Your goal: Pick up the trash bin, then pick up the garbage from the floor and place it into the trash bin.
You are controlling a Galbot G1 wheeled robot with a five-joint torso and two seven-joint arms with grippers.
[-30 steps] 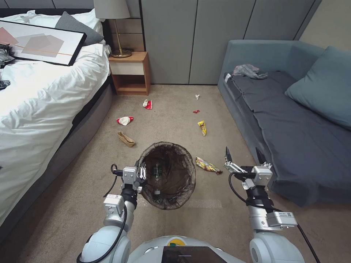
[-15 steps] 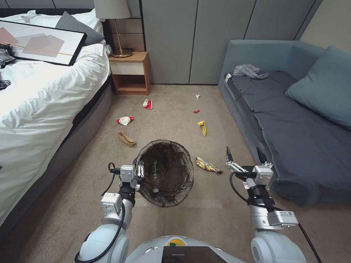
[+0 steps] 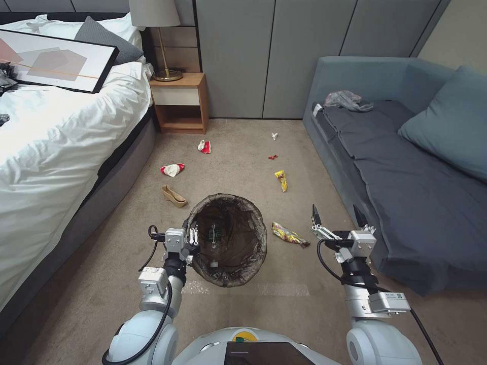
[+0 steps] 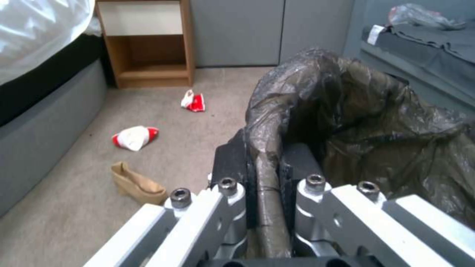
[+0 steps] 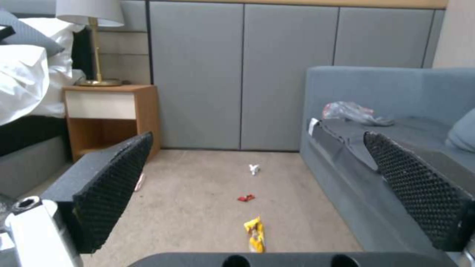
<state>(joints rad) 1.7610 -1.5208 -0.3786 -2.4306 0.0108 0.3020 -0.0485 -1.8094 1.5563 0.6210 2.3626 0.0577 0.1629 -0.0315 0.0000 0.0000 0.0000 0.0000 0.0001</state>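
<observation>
The left gripper (image 3: 191, 237) was closed on the near-left rim of the trash bin (image 3: 226, 239), one finger inside and one outside the bag-covered edge, holding the bin in front of the robot. The right gripper (image 3: 337, 217) hovered beside the sofa (image 3: 406, 182), fingers wide apart and holding nothing. A yellow wrapper (image 3: 289, 235) lay on the carpet between bin and right gripper. Another yellow wrapper (image 3: 281, 180), two red-and-white cartons (image 3: 172, 169) (image 3: 204, 146), and a tan paper piece (image 3: 174, 196) lay farther out.

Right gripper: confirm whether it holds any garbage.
No. The right gripper is open and empty, above the carpet beside the sofa.
</observation>
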